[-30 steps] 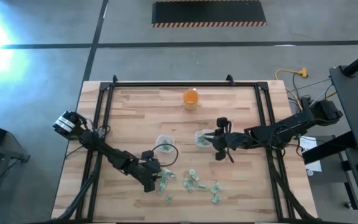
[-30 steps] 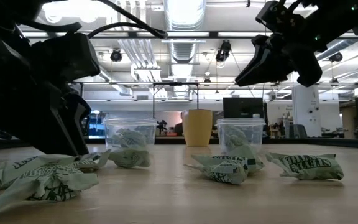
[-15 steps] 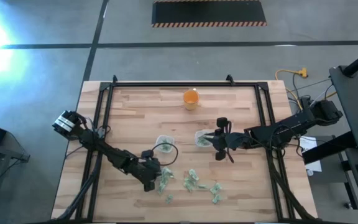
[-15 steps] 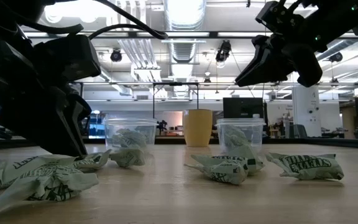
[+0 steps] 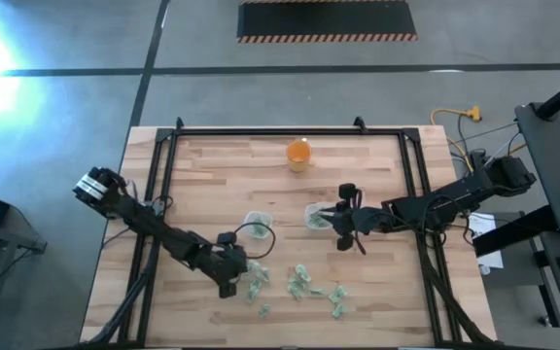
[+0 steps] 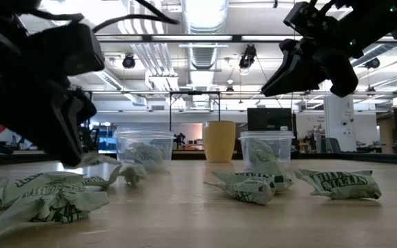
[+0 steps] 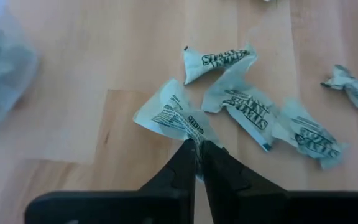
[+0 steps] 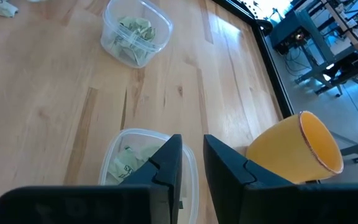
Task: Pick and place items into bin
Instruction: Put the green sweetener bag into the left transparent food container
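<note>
Several pale green, wrinkly packets (image 5: 304,282) lie loose on the near middle of the wooden table (image 5: 212,175); more of these items (image 7: 247,109) show in the left wrist view. My left gripper (image 5: 242,276) is shut on one packet (image 7: 169,117) at the left end of the scatter. Two clear tubs hold packets: the left tub (image 5: 258,224) and the right tub (image 5: 316,216). My right gripper (image 8: 192,155) hovers above the right tub (image 8: 129,165), nearly shut, nothing between its fingers. My left gripper pinches the packet by its near corner (image 7: 194,138) between the two fingertips. The fingers (image 7: 182,163) slant down at it from the table's left. The rest of the packet spreads out ahead of the fingertips. In the low view its held end (image 6: 100,160) is raised off the table.
An orange cup (image 5: 298,153) stands upright at the far middle of the table. A black frame (image 5: 261,131) runs round the table's edges. Bare wood lies to the left and far side of the tubs.
My left gripper has shut on the packet and risen a little, drawing back toward the table's left. The packet's held end has come up off the table. The other packets lie as before.
</note>
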### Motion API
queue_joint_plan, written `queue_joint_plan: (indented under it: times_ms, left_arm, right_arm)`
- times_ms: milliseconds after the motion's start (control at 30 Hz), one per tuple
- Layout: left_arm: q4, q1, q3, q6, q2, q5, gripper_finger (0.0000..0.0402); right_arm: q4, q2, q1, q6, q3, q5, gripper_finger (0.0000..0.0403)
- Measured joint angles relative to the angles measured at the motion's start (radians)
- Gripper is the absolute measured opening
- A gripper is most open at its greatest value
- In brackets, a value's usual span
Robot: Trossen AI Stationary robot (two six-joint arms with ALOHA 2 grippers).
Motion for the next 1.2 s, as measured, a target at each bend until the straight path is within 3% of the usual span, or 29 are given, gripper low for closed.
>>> queue_joint_plan:
  times_ms: [167, 367, 700, 867, 1200]
  left_arm:
    - [-0.092, -0.001, 0.002, 0.001, -0.092, -0.031, 0.0007]
    - [-0.162, 0.0, 0.0, 0.063, -0.213, -0.143, 0.0008]
    - [-0.147, 0.024, -0.002, 0.359, -0.318, -0.508, 0.0008]
    - [-0.123, 0.073, -0.005, 0.428, -0.306, -0.524, 0.0008]
    - [-0.119, 0.155, -0.004, 0.429, -0.214, -0.519, 0.0008]
  right_arm:
    - [0.0, 0.0, 0.0, 0.0, 0.0, 0.0, 0.0057]
    - [-0.001, 0.0, 0.0, 0.0, 0.0, 0.0, 0.0057]
    - [0.0, 0.0, 0.0, 0.0, 0.0, 0.0, 0.0057]
    - [0.0, 0.0, 0.0, 0.0, 0.0, 0.0, 0.0057]
    - [0.0, 0.0, 0.0, 0.0, 0.0, 0.0, 0.0056]
